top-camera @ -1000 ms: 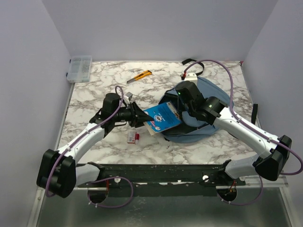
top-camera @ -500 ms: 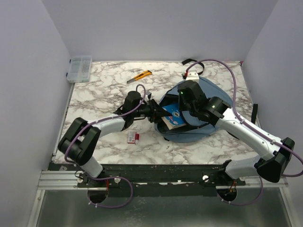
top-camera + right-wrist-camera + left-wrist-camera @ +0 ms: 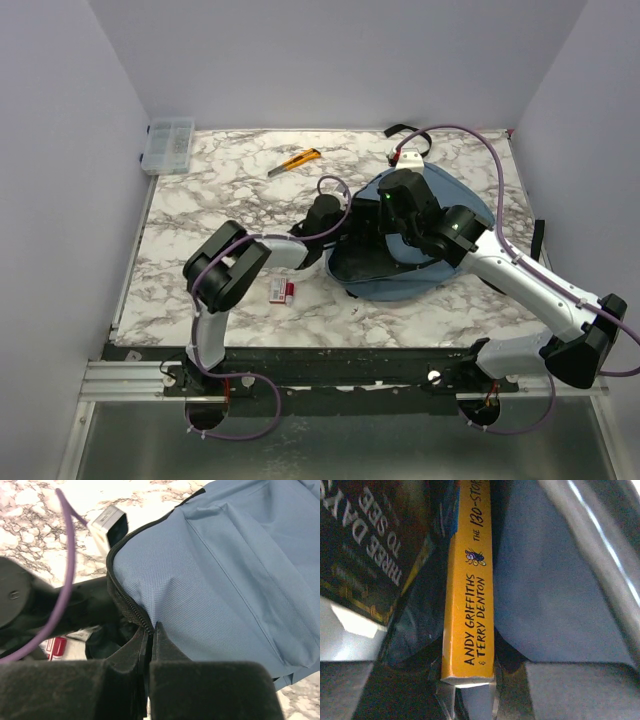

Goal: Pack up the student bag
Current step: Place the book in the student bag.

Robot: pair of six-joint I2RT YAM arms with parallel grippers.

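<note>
The student bag (image 3: 430,250) is a dusty-blue backpack lying right of the table's middle, its dark opening (image 3: 355,262) facing left. My left gripper (image 3: 468,686) is inside the bag and shut on the end of a book with a yellow spine (image 3: 468,605). In the top view its fingers are hidden in the opening. A second, dark book (image 3: 365,545) lies to the left inside the bag. My right gripper (image 3: 152,630) is shut on the bag's zipper edge (image 3: 125,602) and holds the top flap up; it also shows in the top view (image 3: 393,207).
A yellow utility knife (image 3: 298,160) lies at the back. A clear plastic box (image 3: 168,143) stands at the back left corner. A small red and white item (image 3: 281,291) lies left of the bag, under my left arm. A black strap (image 3: 538,240) hangs at the right edge.
My left arm has pushed the blue-covered book to the right into the bag's opening, and the book no longer shows from above. My right gripper has stayed on the bag's edge.
</note>
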